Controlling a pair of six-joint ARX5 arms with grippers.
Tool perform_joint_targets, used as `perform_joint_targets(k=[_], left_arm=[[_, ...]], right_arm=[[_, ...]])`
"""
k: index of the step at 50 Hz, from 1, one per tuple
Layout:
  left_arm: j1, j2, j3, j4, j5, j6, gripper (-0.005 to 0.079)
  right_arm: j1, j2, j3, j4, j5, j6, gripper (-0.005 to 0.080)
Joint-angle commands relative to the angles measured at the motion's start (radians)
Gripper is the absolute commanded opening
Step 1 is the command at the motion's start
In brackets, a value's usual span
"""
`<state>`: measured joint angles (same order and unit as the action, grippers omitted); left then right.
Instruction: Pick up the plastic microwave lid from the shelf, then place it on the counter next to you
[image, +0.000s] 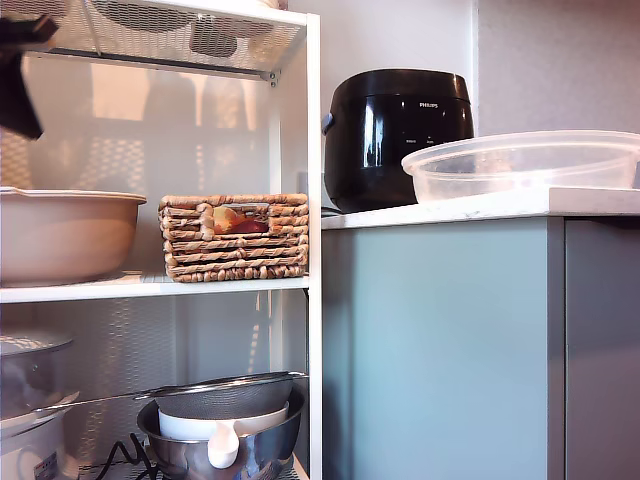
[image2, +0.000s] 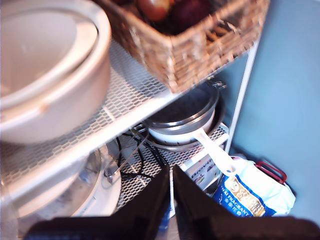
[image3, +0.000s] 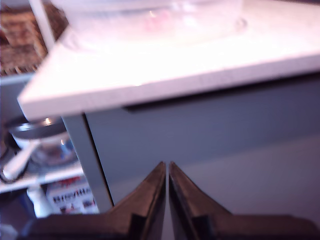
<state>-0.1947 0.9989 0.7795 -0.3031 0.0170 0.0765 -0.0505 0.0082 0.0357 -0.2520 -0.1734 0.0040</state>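
Note:
The plastic microwave lid (image: 525, 165) is a wide clear dome resting on the counter (image: 480, 205) at the exterior view's right, beside a black cooker (image: 395, 130). The second wrist view shows the lid (image3: 150, 20) blurred on the white counter (image3: 200, 65), with my second gripper (image3: 167, 167) shut and empty, lower down in front of the blue-grey cabinet. My first gripper (image2: 171, 172) is shut on nothing and hangs before the shelf (image2: 130, 95). The white-framed shelf (image: 314, 150) fills the exterior view's left. A black arm part (image: 20, 80) shows at that view's upper left.
On the shelf's middle tier stand a beige bowl (image: 60, 235) and a wicker basket (image: 235, 238) of produce. Below sit a steel bowl (image: 220, 440) with a sieve and a white-handled pan. A white and blue bag (image2: 255, 192) lies on the floor.

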Motion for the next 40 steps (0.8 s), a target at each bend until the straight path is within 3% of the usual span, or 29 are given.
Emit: perform_joint_targets(k=[1,18,27,40], left_arm=[[-0.001,-0.042,-0.035,0.037,-0.001,-0.01,-0.002],[-0.001,-0.25,-0.208,0.095,-0.011,-0.019,-0.002],[0.0,-0.368,-0.331,0.161,-0.012,-0.079,-0.002],[-0.001,-0.48,-0.411,0.201,-0.026,-0.1,-0.002]], right_arm=[[0.003,-0.006,0.006,-0.009,0.0,-0.002,-0.0012],[0.003,-0.006,0.006,-0.008,0.0,-0.002,-0.0012],[0.003,-0.006,0.006,-0.008,0.0,-0.002,-0.0012],[0.003,-0.006,0.006,-0.008,0.0,-0.002,-0.0012]])
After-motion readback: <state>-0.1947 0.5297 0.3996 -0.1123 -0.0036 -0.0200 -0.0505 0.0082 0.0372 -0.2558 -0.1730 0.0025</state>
